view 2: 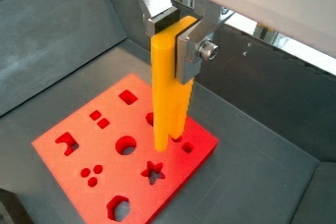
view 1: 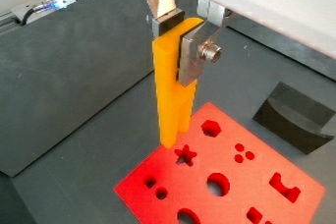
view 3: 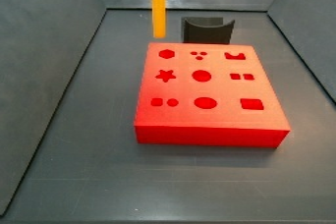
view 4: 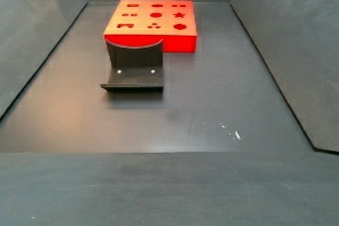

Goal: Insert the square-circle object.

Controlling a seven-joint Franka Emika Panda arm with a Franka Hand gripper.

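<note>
The square-circle object, a long orange-yellow bar (view 1: 174, 100), hangs upright in my gripper (view 1: 178, 36). The gripper is shut on the bar's upper end, also in the other wrist view (view 2: 175, 33). The bar (view 2: 170, 100) hangs above the flat red block (view 2: 105, 159) with shaped holes and does not touch it. Its lower end is over the block's edge region near the star hole (view 1: 186, 154). In a side view the bar (view 3: 157, 2) hangs from above the frame, over the far left of the red block (view 3: 207, 100). The gripper is out of that view.
A dark grey fixture (view 3: 206, 28) with a curved notch stands on the floor just beyond the red block, also seen in a side view (view 4: 134, 71) and a wrist view (view 1: 296, 118). Grey sloping walls (view 3: 53, 81) enclose the floor on all sides.
</note>
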